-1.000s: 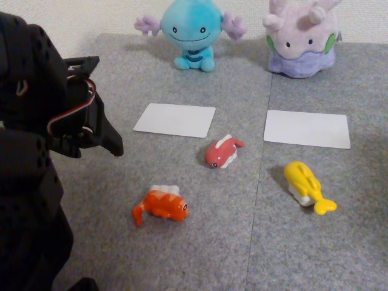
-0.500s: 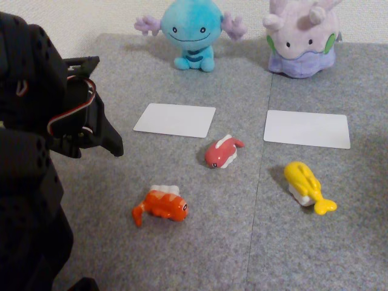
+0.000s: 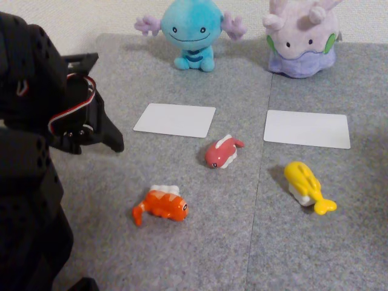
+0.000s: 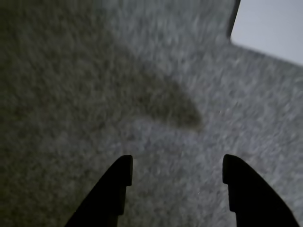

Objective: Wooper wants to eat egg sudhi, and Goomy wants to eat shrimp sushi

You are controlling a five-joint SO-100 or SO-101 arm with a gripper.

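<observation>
Above grey mat, tool (image 4: 177, 165) agape, empty

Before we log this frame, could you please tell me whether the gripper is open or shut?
Open. In the wrist view the gripper has its two dark fingers clearly apart, with bare grey carpet showing between them and nothing held.

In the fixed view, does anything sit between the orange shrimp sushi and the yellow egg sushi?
Only bare grey mat lies between the shrimp sushi and the egg sushi in the fixed view; the red-pink sushi sits farther back.
</observation>
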